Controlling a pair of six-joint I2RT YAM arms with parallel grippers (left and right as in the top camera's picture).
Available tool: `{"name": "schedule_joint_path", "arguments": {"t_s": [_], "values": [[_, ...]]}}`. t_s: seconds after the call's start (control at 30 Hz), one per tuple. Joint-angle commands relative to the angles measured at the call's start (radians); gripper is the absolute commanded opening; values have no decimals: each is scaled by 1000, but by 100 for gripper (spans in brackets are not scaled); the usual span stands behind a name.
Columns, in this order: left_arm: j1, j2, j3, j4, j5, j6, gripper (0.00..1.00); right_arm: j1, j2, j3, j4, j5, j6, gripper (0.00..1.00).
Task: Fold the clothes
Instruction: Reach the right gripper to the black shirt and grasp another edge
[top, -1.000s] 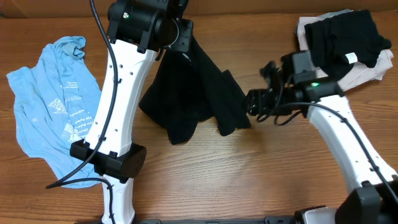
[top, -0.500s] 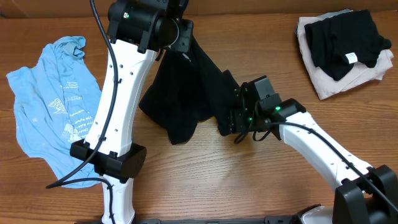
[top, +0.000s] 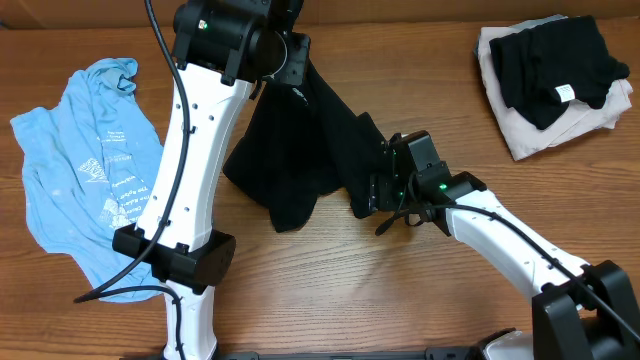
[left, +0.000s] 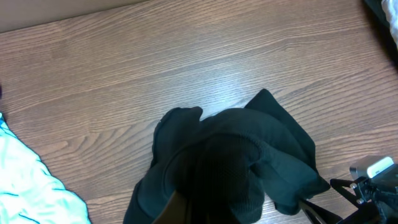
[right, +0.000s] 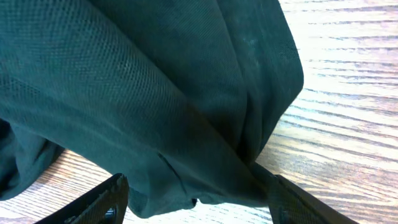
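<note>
A large black garment (top: 305, 150) hangs from my left gripper (top: 296, 62), which is shut on its top and holds it above the table. Its lower folds rest on the wood. In the left wrist view the black cloth (left: 230, 162) drapes down from the jaws. My right gripper (top: 377, 190) is open at the garment's lower right corner, with the black hem (right: 186, 124) between its spread fingers (right: 196, 199). A light-blue T-shirt (top: 85, 160) with white print lies crumpled at the left.
A folded pile at the back right holds a black garment (top: 555, 60) with a white tag on a beige one (top: 525, 135). The left arm's white column (top: 190, 170) stands between the blue shirt and the black garment.
My right arm has swung left from near the folded pile to the black garment's lower right corner, and its open jaws now straddle the hem. The left arm has stayed still.
</note>
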Motion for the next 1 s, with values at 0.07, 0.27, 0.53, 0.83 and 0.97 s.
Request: {"name": "schedule_joint_path", "arguments": {"t_s": [0.07, 0.27, 0.53, 0.83, 0.97], "values": [[5, -18, 23, 4, -5, -20, 4, 5, 31, -9, 10, -2, 4, 75], [5, -18, 22, 3, -5, -20, 4, 6, 102, -9, 25, -30, 5, 71], [5, -18, 22, 1, -6, -11, 4, 6, 140, -8, 31, -30, 14, 37], [15, -18, 22, -2, -37, 6, 4, -44, 77, 81, -95, -26, 31, 8], [42, -44, 33, -12, -85, 6, 4, -134, -10, 268, -275, -18, 23, 4]]}}
